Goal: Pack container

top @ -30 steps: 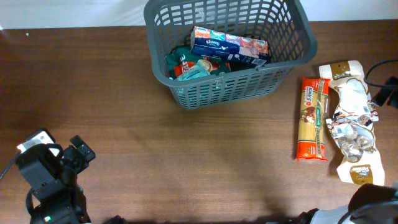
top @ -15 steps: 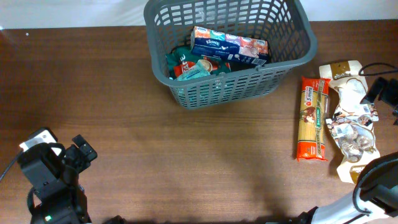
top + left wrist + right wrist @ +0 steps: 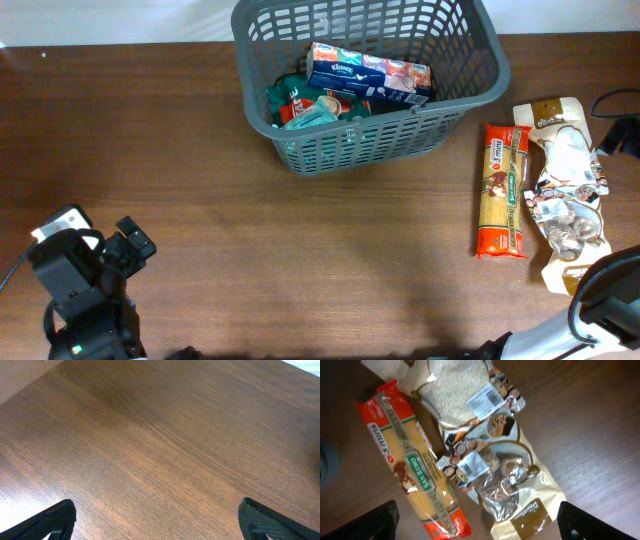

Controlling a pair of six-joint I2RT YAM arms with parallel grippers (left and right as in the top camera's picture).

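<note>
Left jaws, spread wide and empty, are held over bare desk point(image 3: 165, 435) at 7 o'clock of the overhead view. Right jaws, equally wide and empty, are poised above a spaghetti packet point(image 3: 415, 465) and overlapping pouches point(image 3: 505, 480) at 3 o'clock. The container point(image 3: 360, 145), with packets point(image 3: 368, 75) inside, is placed at 12 o'clock.

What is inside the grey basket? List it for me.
Inside the basket, a blue tissue pack lies on top of green and red packets. How many packets lie beneath cannot be seen: the pack and the front wall cover them.
</note>
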